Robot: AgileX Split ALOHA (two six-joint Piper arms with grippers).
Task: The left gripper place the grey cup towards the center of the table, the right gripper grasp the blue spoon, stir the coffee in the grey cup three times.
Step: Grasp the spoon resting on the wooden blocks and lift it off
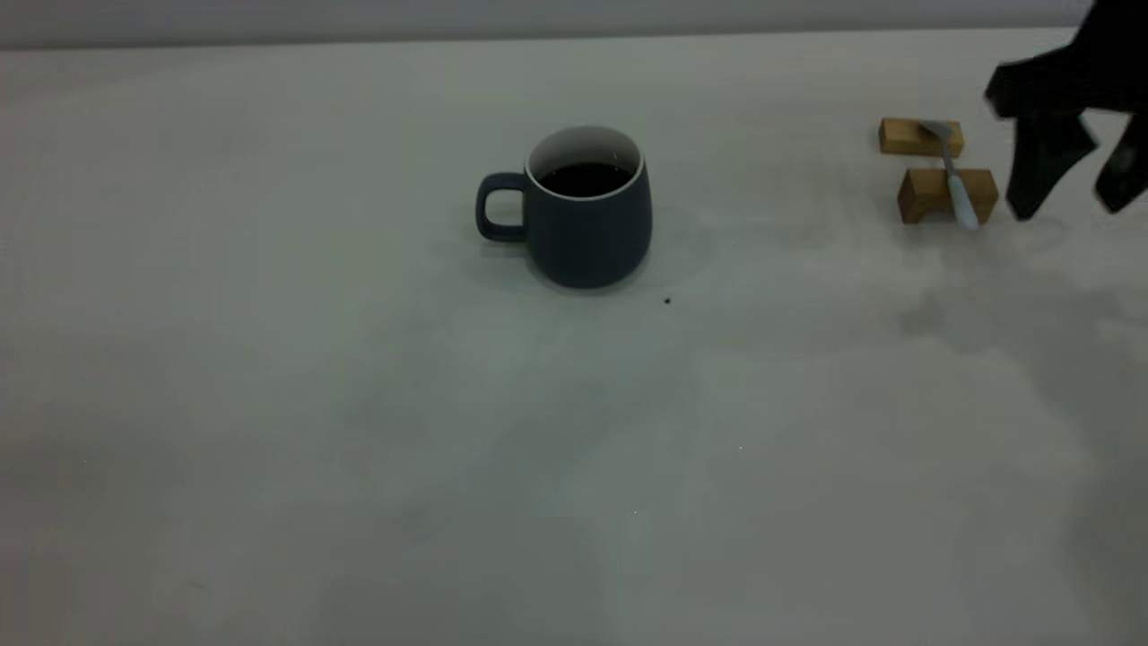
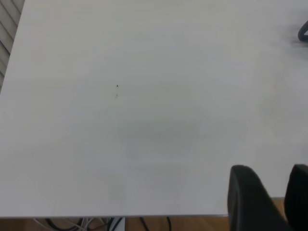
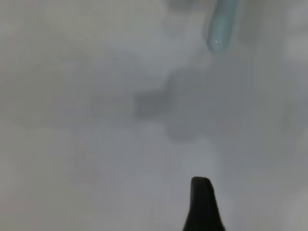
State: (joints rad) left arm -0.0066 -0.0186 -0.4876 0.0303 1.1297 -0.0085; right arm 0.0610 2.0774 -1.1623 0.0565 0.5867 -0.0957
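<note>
Already the grey cup (image 1: 587, 208) stands upright near the middle of the tabletop (image 1: 269, 449), somewhat toward the far edge, its handle turned to the left edge and the coffee (image 1: 583, 178) dark inside it, so we judge the placing step done. Our left gripper (image 2: 272, 195) does not show in the exterior view; its wrist view looks over bare tabletop from a near edge, with two black fingers (image 2: 248, 197) standing a little apart and nothing between them, well clear of the cup.

Moving right, a tiny black speck (image 1: 667, 301) lies just beside the cup's base. Near the far right corner the blue spoon (image 1: 954, 175) rests across two wooden blocks (image 1: 942, 166), handle toward the near edge, untouched. Just beside it, toward the right edge, hangs our right gripper (image 1: 1076, 193), fingers spread and empty, tips above the tabletop.

Grasping the spoon and all three stirs remain, as we judge it.
</note>
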